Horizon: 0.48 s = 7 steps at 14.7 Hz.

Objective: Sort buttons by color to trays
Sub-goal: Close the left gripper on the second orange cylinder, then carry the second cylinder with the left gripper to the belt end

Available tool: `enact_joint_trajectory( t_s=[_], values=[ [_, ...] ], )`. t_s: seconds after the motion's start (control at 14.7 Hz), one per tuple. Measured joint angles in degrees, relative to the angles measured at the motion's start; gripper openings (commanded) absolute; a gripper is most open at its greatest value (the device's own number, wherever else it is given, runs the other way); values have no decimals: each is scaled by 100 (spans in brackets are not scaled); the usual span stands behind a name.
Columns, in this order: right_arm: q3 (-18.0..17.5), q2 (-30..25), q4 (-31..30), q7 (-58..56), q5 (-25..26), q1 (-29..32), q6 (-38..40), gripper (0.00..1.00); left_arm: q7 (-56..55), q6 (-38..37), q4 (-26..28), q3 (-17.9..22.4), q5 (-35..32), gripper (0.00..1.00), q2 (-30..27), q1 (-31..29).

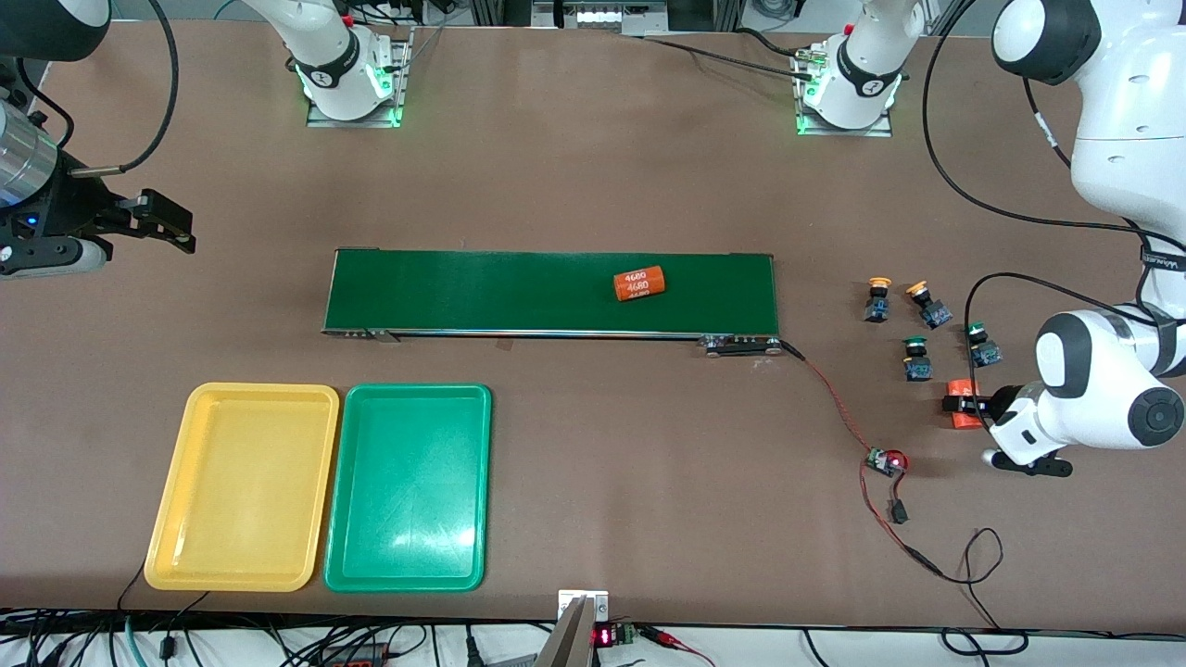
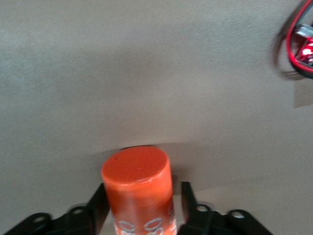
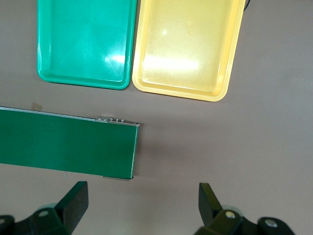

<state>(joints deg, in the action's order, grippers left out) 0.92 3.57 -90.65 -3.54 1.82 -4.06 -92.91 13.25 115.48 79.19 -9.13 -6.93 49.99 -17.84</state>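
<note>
Buttons are what this job is about, but the left gripper (image 1: 964, 406) has its fingers around something else. It is down at the table, closed part way on an orange cylinder (image 2: 139, 188). The two black fingers sit close on each side of it, and it looks held, though I cannot tell how tightly.

The nearest green button (image 1: 982, 345) is just beside that cylinder, farther from the front camera. The second green button (image 1: 916, 358) stands near it, more toward the belt (image 1: 551, 293). The two yellow buttons (image 1: 877, 298) are farther from the front camera again, side by side and a little apart. All four sit on the bare table, off the end of the belt on the left arm's end.

A second orange cylinder (image 1: 640, 283) lies on the belt. A small board with a red light (image 1: 887, 460) and its wires lie on the table, nearer to the front camera than the buttons.

The yellow tray (image 1: 167, 519) and the green tray (image 1: 477, 482) lie touching side by side, nearer to the front camera than the belt, toward the right arm's end. Both trays have nothing in them.

The right gripper (image 3: 142, 203) waits up in the air over the table by the belt's end, with its fingers wide apart and nothing in them.

So I think no sorting is done yet. All four buttons are left to move.
</note>
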Motion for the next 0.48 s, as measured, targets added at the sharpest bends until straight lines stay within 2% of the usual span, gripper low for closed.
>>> enact_joint_trajectory(
  t_s=[0.27,0.48],
  values=[
    [6,0,0,0,0,8,0,100,-20,-247,-27,-75,0,0,-111,332],
    [10,0,0,0,0,12,0,100,9,-617,-80,-91,-1,0,-440,706]
  ],
)
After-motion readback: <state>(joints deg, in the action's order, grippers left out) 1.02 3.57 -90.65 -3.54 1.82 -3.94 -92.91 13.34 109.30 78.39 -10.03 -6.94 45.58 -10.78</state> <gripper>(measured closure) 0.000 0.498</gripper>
